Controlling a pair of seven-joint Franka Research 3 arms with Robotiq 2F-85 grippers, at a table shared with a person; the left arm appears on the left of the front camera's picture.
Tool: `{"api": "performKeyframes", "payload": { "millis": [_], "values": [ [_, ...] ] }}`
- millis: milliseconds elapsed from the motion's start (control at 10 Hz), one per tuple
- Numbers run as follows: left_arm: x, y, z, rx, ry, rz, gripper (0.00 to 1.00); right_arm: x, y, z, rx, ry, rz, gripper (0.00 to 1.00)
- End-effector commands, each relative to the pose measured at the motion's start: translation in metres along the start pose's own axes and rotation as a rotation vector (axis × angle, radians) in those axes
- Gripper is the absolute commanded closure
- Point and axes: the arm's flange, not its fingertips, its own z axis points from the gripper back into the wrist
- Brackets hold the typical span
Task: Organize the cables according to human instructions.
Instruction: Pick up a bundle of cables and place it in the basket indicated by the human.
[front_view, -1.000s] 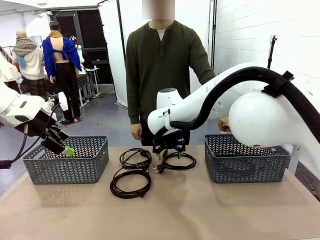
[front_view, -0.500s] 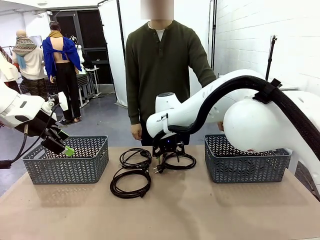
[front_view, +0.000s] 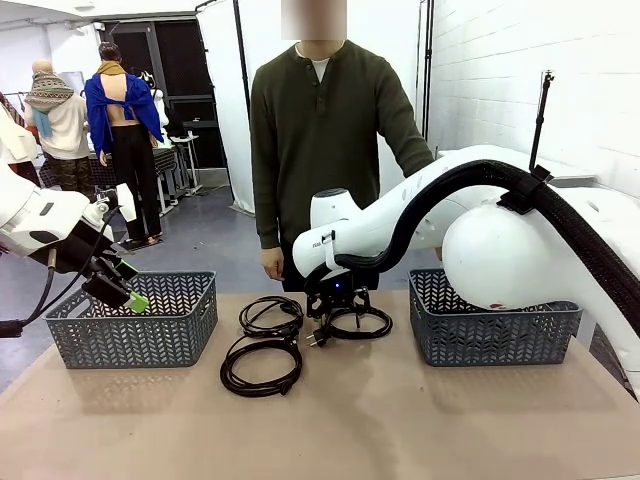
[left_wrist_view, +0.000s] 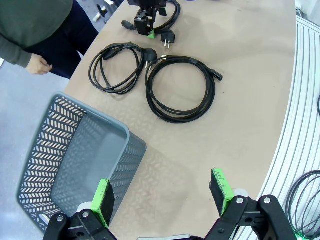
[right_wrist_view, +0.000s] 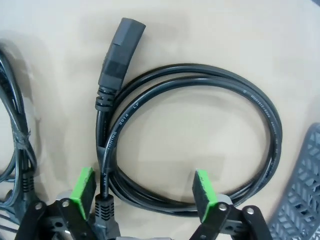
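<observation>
Three black coiled cables lie mid-table. One cable (front_view: 268, 314) is at the far left, another cable (front_view: 262, 368) is nearer me, and a third cable (front_view: 362, 323) lies to the right. My right gripper (front_view: 338, 308) is down on the third cable's left side. In the right wrist view the right gripper (right_wrist_view: 142, 187) is open, and the loop's strands (right_wrist_view: 200, 145) run between its green pads. My left gripper (front_view: 127, 296) hangs open over the left basket (front_view: 150, 335), holding nothing. The human (front_view: 325, 130) stands at the far edge with arms lowered.
A second grey basket (front_view: 490, 330) stands at the right, its corner (right_wrist_view: 300, 210) close to the gripped-at loop. In the left wrist view the left basket (left_wrist_view: 60, 150) looks empty and the table edge (left_wrist_view: 285, 125) curves along the right. Bare tabletop lies in front of the cables.
My right arm has sunk lower, bringing its gripper down around the right-hand cable on the table. The left arm and the person have stayed put.
</observation>
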Motion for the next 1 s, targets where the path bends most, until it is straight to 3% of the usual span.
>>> {"api": "performKeyframes", "payload": {
  "millis": [0,400,500,900],
  "values": [
    [-0.002,0.002,-0.001,-0.013,-0.014,-0.003,0.0,0.008,0.003,-0.001,0.014,0.029,-0.025,0.3],
    [-0.002,0.002,-0.001,-0.013,-0.014,-0.003,0.0,0.01,0.001,0.001,0.042,0.031,-0.038,0.9],
    [-0.002,0.002,-0.001,-0.013,-0.014,-0.003,0.0,0.011,0.0,0.001,0.07,0.048,-0.041,1.0],
    [-0.002,0.002,-0.001,-0.013,-0.014,-0.003,0.0,0.012,-0.008,0.003,0.075,0.056,-0.048,1.0]
  ]
}}
